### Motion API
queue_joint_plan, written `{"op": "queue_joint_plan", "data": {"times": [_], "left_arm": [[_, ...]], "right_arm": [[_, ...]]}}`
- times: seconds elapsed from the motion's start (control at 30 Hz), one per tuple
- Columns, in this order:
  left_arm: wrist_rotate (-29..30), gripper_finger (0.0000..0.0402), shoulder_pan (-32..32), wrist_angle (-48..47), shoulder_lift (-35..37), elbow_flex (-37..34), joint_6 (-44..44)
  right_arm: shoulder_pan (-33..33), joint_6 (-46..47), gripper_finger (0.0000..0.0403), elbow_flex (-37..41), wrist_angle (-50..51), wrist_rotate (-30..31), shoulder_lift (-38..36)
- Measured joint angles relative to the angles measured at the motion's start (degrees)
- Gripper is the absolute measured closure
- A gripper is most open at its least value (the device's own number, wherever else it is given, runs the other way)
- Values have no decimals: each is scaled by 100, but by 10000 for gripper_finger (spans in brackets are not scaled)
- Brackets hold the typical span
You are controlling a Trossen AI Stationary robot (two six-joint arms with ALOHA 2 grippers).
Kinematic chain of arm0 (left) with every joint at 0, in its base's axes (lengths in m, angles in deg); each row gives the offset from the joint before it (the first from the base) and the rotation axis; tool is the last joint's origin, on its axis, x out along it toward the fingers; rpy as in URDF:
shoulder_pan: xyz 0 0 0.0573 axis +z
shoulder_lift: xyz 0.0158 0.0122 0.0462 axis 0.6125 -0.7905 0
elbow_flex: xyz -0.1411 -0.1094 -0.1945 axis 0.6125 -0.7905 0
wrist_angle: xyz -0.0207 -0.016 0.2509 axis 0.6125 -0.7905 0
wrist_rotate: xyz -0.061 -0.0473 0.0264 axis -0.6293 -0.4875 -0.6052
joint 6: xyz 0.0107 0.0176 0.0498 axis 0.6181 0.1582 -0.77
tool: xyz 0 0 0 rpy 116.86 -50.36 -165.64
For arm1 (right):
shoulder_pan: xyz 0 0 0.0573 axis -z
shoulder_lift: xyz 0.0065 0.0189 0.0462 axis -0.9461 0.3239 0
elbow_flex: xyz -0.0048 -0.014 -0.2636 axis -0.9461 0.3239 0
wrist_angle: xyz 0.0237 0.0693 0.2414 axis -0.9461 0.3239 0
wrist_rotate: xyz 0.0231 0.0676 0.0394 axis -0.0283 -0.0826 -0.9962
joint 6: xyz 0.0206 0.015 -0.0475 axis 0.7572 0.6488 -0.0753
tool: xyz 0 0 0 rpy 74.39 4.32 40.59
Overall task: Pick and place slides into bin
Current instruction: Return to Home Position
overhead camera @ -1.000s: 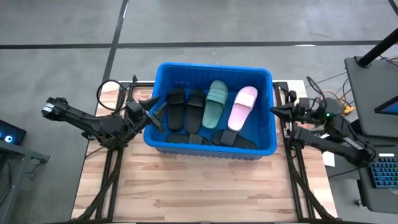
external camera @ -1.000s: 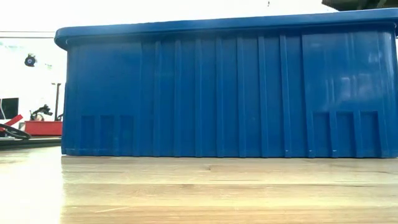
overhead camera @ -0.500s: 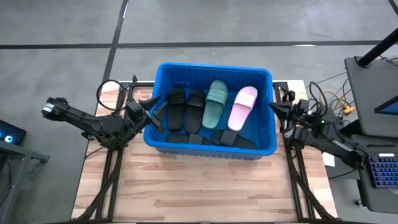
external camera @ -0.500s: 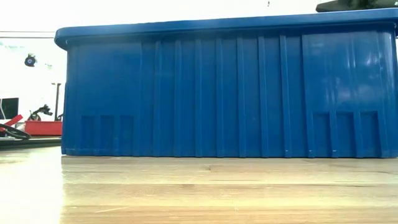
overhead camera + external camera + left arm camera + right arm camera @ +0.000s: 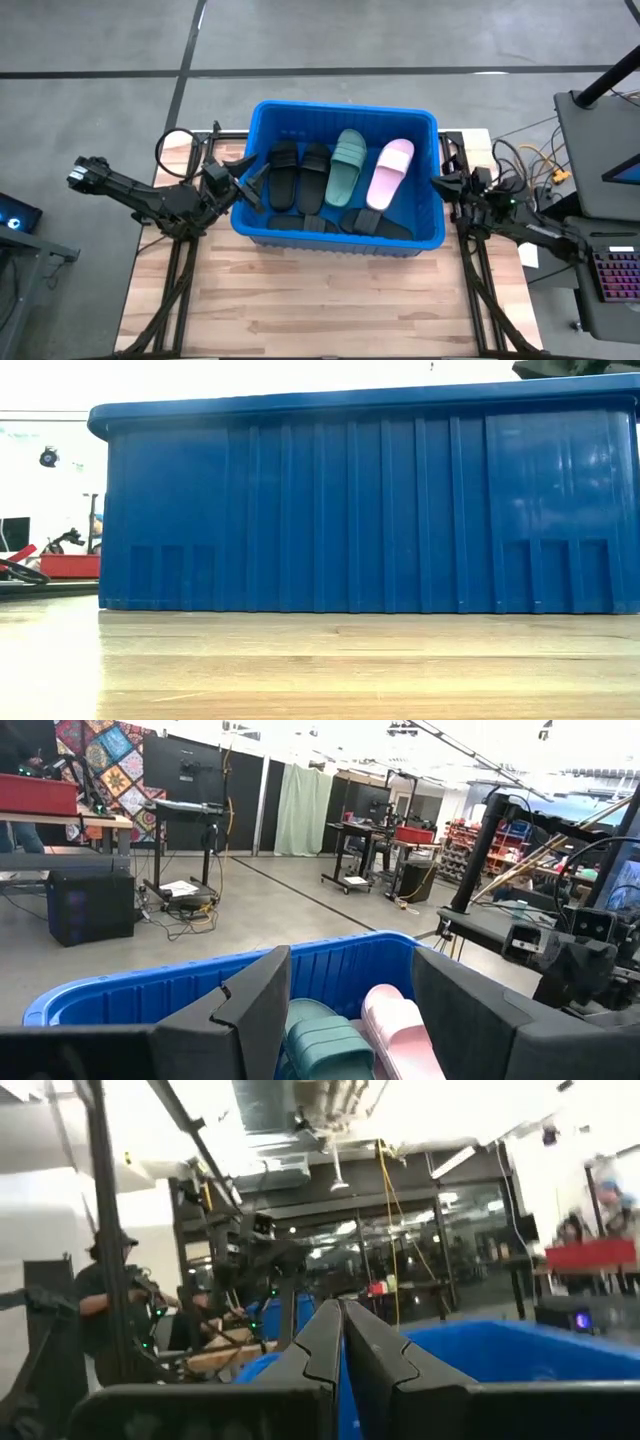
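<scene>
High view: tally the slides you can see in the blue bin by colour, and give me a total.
Black slides: 4
Green slide: 1
Pink slide: 1
Total: 6 showing in the bin; any slide lying under another is hidden from view.

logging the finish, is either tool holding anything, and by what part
Nothing is held: the left tool is open and empty, the right tool shut on nothing.

No legible text, label or number anywhere.
</scene>
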Motion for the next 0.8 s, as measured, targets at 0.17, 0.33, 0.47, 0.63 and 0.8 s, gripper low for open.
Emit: {"op": "queue_joint_plan", "data": {"times": [0.17, 0.33, 0.47, 0.63, 0.8], "left_arm": [[0, 207, 0, 0, 0, 0, 0], [0, 207, 0, 7, 0, 0, 7], [0, 207, 0, 9, 0, 0, 4], [-2, 207, 0, 10, 0, 0, 4], [-628, 216, 2, 2, 0, 0, -2]], "right_arm": [[-538, 77, 395, 482, -361, 483, 20], [-846, -505, 395, 775, -976, 674, 3], [-858, -556, 394, 787, -691, 669, 4], [-855, -692, 394, 789, -604, 664, 2], [-855, -602, 394, 789, -577, 660, 4]]}}
